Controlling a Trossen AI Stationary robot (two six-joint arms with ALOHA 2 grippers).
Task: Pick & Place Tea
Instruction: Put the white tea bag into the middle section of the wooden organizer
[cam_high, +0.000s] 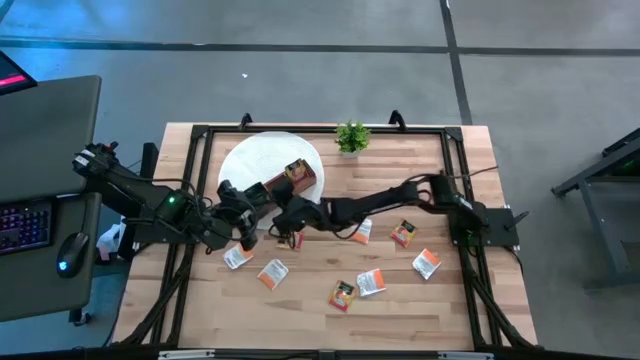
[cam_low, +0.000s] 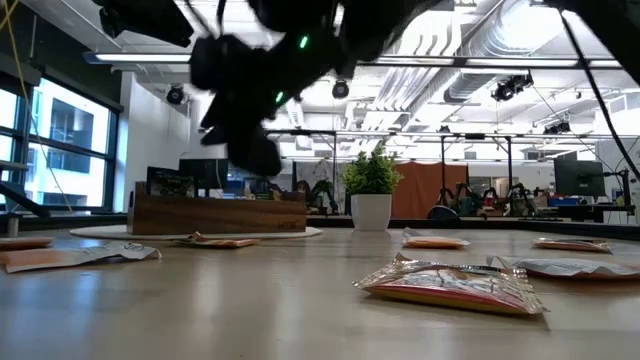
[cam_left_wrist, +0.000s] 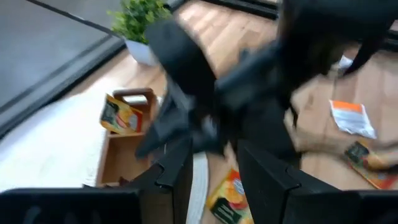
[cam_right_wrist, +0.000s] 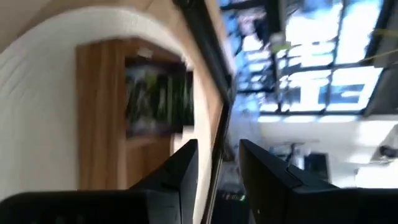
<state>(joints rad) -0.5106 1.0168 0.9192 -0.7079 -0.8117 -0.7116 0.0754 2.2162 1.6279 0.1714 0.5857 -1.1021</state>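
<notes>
Both grippers, the left gripper (cam_high: 247, 226) and right gripper (cam_high: 283, 213), fingers spread and seemingly empty, crowd beside the wooden box (cam_high: 296, 180), risking a collision

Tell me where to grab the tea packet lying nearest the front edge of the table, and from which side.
Take the tea packet from straight above, pinching across one of its crimped edges. It lies flat on the table, slightly puffed in the middle as the low view shows, so a level approach would probably slide under nothing. The neighbouring white packet sits close, so the far edge looks safer.
</notes>
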